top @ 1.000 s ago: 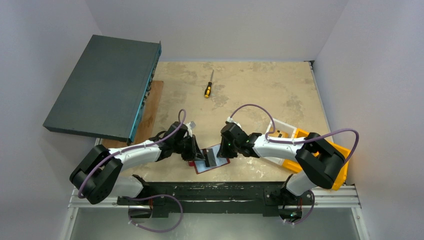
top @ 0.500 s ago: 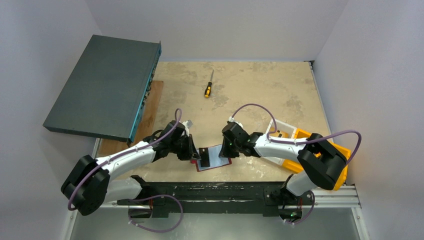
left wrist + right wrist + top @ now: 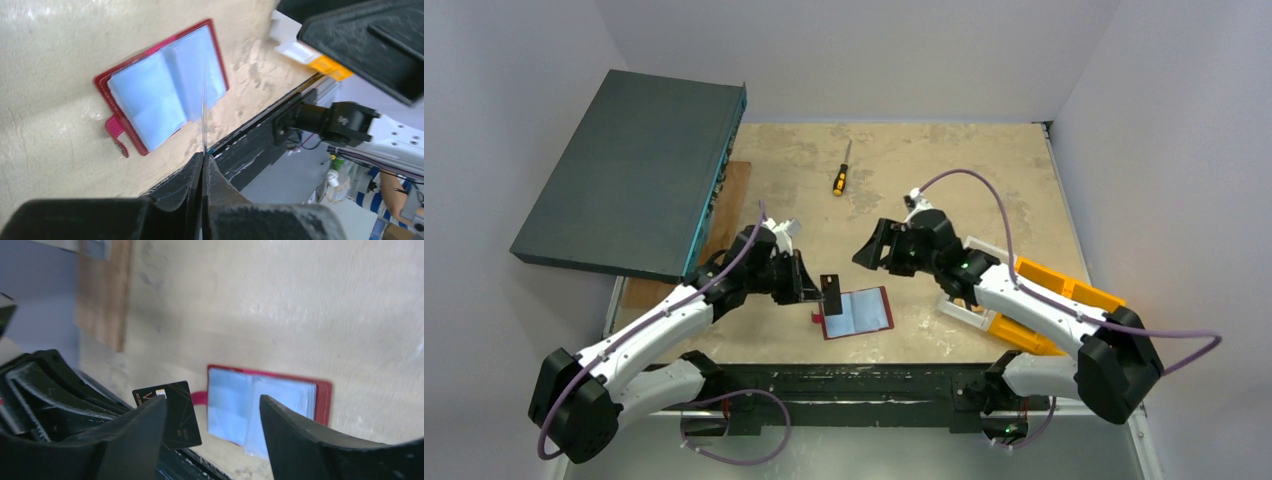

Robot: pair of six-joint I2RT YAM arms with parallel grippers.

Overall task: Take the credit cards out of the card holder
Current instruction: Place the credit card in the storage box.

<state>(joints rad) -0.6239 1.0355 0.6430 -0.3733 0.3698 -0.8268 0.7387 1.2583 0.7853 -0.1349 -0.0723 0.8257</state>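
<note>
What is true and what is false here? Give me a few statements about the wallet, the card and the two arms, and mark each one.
1. The red wallet lies open on the table. True.
2. The left end effector is empty. False: it pinches a dark card by its edge.
3. The right end effector is open and holds nothing. True.
4. The screwdriver lies inside the wallet. False: it lies farther back on the table, well apart from the wallet.

left jaws clamped, right jaws parted
</note>
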